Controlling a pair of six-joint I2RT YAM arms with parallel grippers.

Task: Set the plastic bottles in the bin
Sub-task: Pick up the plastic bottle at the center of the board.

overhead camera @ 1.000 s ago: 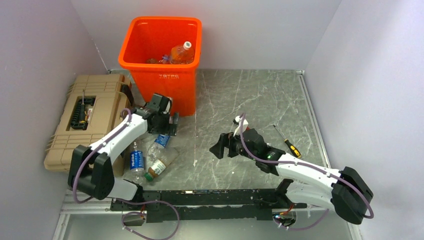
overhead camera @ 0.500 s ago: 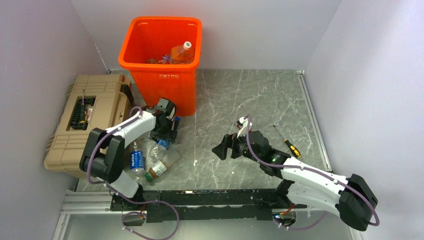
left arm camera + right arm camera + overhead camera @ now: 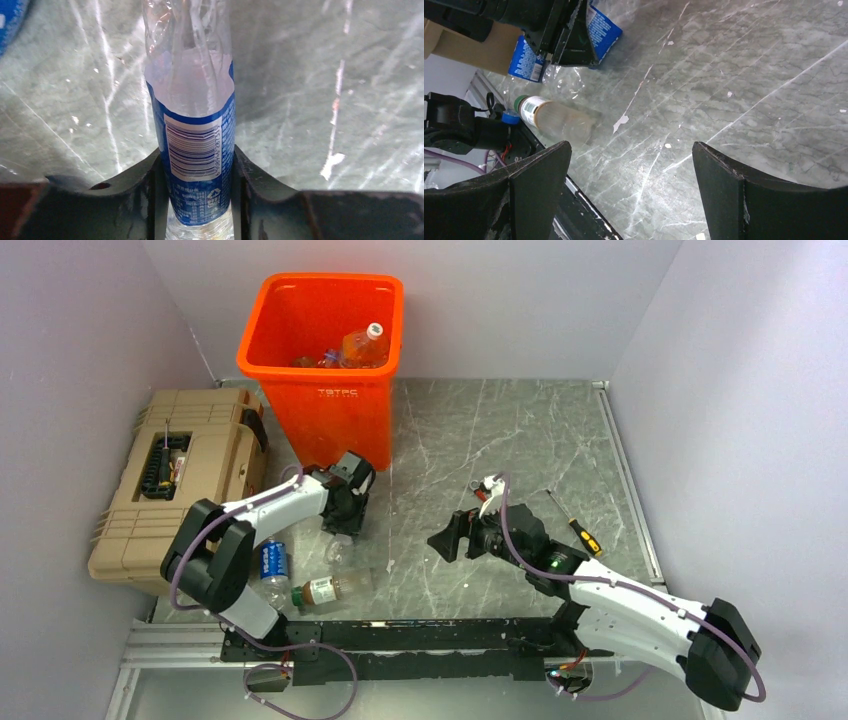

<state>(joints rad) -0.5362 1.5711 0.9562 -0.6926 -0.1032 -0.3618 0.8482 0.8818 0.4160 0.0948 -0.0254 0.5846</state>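
We list the left gripper (image 3: 200,195) low at the grey table (image 3: 480,430). Its black fingers (image 3: 145,200) are narrowed and pressed against both sides of a clear blue-labelled bottle (image 3: 192,115), gripped at the label, a little in front of the orange bin (image 3: 340,415). The right gripper (image 3: 631,150) has its jaws wide apart, holds nothing and hangs above bare tabletop. A Pepsi bottle (image 3: 270,562) and a green-capped bottle (image 3: 330,588) lie loose near the left arm's base. An orange drink bottle (image 3: 365,345) lies inside the bin among others.
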